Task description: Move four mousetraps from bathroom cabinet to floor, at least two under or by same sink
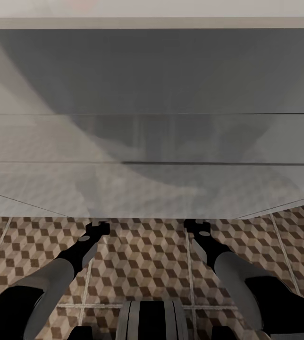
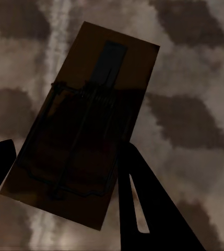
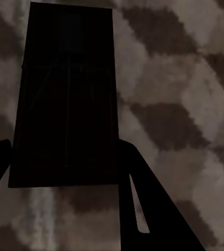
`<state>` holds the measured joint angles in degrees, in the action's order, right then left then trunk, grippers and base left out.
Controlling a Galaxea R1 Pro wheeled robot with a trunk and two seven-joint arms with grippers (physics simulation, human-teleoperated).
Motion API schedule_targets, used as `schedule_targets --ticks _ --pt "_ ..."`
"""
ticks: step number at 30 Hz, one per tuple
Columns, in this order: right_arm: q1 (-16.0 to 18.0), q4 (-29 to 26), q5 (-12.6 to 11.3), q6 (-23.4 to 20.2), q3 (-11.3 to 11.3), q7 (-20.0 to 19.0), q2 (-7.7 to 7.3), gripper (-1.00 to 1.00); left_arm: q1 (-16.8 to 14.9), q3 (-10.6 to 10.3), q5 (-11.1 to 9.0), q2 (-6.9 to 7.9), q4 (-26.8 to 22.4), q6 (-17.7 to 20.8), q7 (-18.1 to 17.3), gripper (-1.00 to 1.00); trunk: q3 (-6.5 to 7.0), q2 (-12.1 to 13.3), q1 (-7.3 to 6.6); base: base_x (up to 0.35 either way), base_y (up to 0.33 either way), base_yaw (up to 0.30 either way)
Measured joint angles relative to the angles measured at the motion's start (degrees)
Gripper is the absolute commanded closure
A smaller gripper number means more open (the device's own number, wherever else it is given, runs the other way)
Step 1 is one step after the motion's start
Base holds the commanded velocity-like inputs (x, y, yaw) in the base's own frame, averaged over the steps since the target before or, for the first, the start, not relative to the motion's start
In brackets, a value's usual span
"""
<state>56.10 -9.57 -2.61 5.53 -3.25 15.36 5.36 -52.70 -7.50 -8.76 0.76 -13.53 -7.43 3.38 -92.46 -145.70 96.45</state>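
Left jaws clamped on mousetrap [image 2: 80, 141]; right jaws clamped on second mousetrap [image 3: 65, 99], both over bathroom floor [image 1: 142, 255].

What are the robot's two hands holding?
Each seems to hold a mousetrap by one end: left gripper its mousetrap, right gripper another mousetrap.

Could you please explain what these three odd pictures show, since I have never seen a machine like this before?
It is a simulated two-armed robot. The large picture comes from its head camera, looking down: the left gripper and right gripper reach under a long white sink unit above the patterned bathroom floor. The two dark pictures come from cameras on the wrists. Each shows a flat mousetrap between that gripper's fingers: the left mousetrap and the right mousetrap, both apparently gripped, with floor tiles behind.
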Motion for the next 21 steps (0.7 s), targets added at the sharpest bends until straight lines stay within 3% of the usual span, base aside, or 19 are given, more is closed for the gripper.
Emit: schedule_targets --ticks 21 --pt "0.74 0.15 -0.14 -0.09 0.05 0.0 0.0 1.0 -1.15 -0.2 0.2 -1.41 0.23 1.25 -0.06 1.0 0.0 0.0 0.0 0.0 0.0 0.0"
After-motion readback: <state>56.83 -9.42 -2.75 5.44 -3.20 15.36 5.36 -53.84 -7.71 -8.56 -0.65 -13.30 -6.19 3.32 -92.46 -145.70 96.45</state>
